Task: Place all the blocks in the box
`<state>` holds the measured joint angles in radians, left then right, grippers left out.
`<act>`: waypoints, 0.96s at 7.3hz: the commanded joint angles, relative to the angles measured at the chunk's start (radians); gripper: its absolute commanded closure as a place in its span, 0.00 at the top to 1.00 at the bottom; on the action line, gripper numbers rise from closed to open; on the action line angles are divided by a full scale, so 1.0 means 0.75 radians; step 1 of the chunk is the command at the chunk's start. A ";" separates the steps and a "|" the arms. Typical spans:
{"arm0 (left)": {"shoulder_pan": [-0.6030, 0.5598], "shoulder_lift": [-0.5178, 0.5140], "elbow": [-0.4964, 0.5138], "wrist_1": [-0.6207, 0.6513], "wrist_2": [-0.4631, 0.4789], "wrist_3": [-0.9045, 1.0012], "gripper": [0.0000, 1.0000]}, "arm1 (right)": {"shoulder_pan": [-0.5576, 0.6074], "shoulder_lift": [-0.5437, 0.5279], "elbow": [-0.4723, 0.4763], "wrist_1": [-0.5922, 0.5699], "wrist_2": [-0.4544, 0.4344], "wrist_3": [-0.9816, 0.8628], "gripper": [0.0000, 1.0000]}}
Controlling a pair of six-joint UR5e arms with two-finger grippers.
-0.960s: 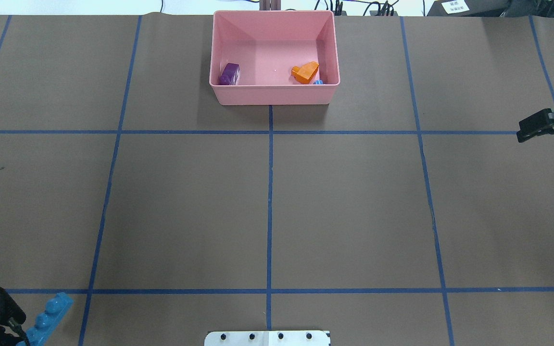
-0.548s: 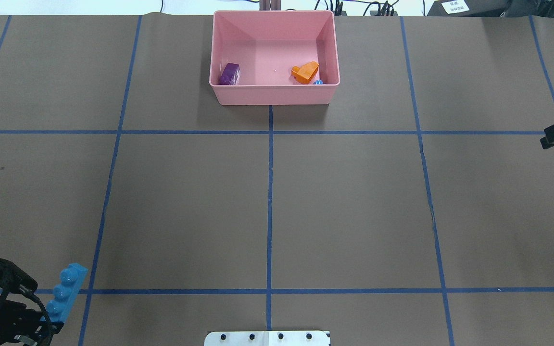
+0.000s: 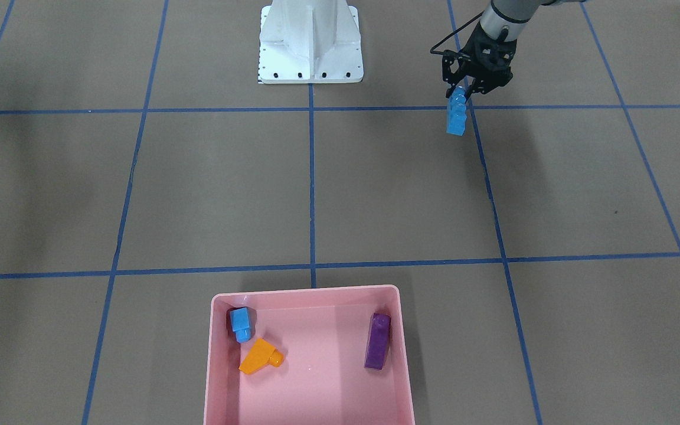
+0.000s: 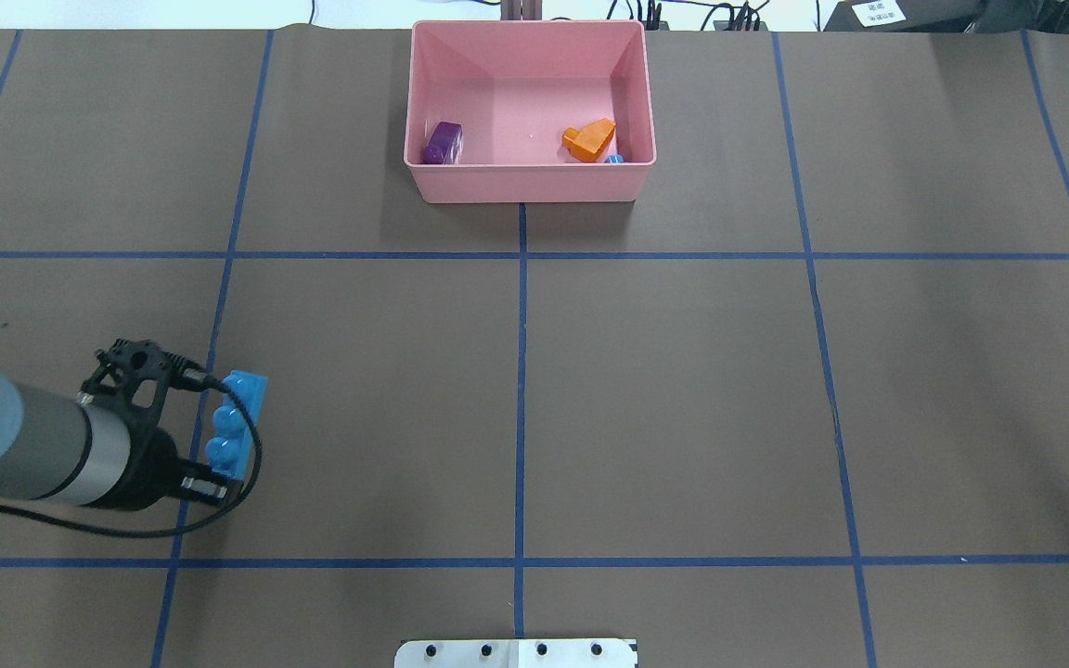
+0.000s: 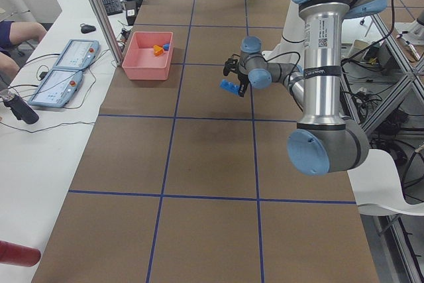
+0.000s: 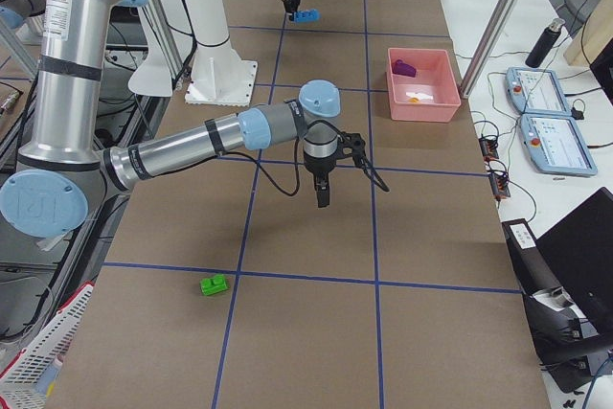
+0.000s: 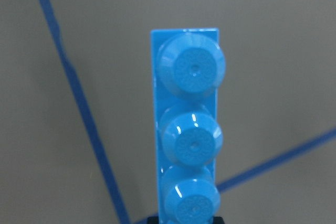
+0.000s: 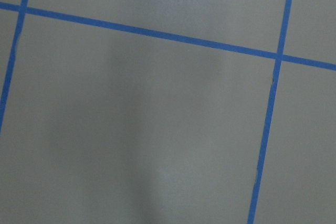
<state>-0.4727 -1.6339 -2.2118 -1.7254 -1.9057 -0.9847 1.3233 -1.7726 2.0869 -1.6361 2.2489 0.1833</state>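
Blocks number five, and there is one pink box [image 3: 304,290]. Three blocks already lie inside it: the purple brick [image 3: 377,341] along one side, and the orange sloped brick [image 3: 260,356] and the small blue brick [image 3: 240,323] just beside each other toward the opposite side. I am carrying the fourth, the long blue brick [image 3: 455,115], in the left gripper [image 3: 463,90]. Its fingers are clamped on one end and the studded length juts out free above the table, well apart from the box. The fifth, the green brick [image 6: 215,284], sits on the table on the robot's right, far from the box. The right gripper [image 6: 322,196] hangs over the table; its fingers stand wide open. I judge the task somewhat past halfway: one delivery under way, one pickup left.
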 commanded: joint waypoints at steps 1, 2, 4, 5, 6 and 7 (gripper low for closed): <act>-0.158 -0.442 0.122 0.411 -0.103 0.034 0.00 | 0.031 -0.078 -0.019 0.017 0.000 -0.097 0.99; -0.254 -0.555 0.228 0.437 -0.181 0.071 0.00 | 0.031 -0.143 -0.062 0.149 -0.002 -0.107 0.99; -0.390 -0.847 0.560 0.435 -0.238 0.100 0.00 | 0.035 -0.220 -0.193 0.407 0.002 -0.089 0.99; -0.443 -1.023 0.771 0.437 -0.293 0.120 0.00 | 0.037 -0.238 -0.197 0.416 0.002 -0.081 0.99; -0.462 -1.203 0.994 0.437 -0.300 0.121 0.00 | 0.042 -0.248 -0.195 0.416 0.002 -0.081 0.99; -0.472 -1.304 1.144 0.435 -0.302 0.121 0.00 | 0.042 -0.261 -0.193 0.416 0.002 -0.081 0.99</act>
<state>-0.8092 -2.4915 -1.5152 -1.3982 -2.1238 -0.8967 1.3532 -1.9557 1.9429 -1.3288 2.2503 0.1218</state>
